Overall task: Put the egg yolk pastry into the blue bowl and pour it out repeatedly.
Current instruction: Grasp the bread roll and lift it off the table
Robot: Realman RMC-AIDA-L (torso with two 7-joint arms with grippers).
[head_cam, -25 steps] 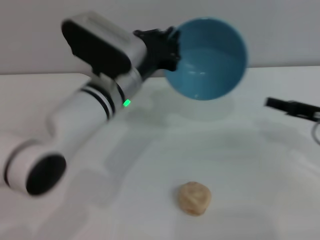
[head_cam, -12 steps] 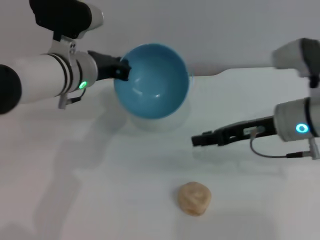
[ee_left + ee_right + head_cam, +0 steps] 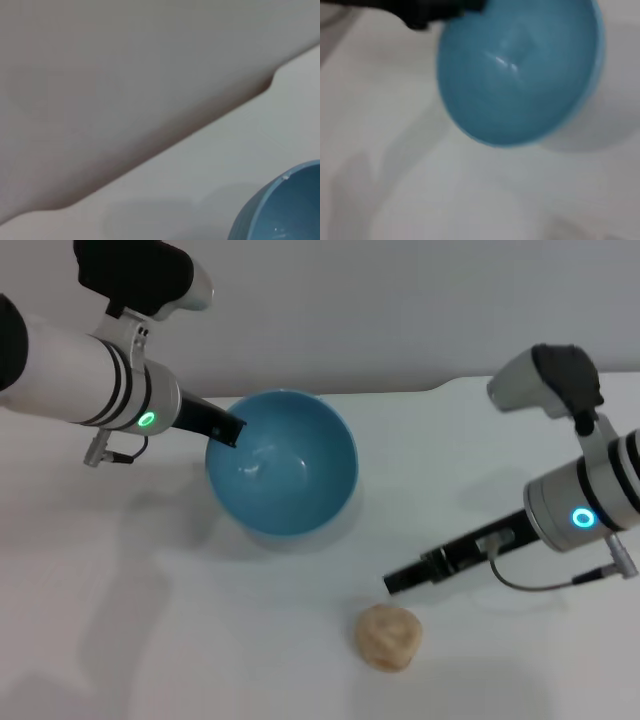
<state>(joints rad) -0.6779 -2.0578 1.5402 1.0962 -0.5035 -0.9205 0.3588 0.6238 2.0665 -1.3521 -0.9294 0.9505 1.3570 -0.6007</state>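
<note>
The egg yolk pastry, a pale beige lump, lies on the white table near the front. In the head view the blue bowl is held low over the table behind it, its opening facing up and toward me, with nothing inside. My left gripper is shut on the bowl's left rim. My right gripper reaches in from the right, its tip just above and behind the pastry, not touching it. The right wrist view shows the bowl with the left gripper dark at its rim. The left wrist view catches only the bowl's edge.
The white table runs back to a grey wall; its far edge has a small notch. A cable loops under the right arm.
The left arm has brought the bowl down and toward the table's middle, turning its opening more upward. The right arm has swung in from the right and lowered its tip toward the pastry, which has not moved.
</note>
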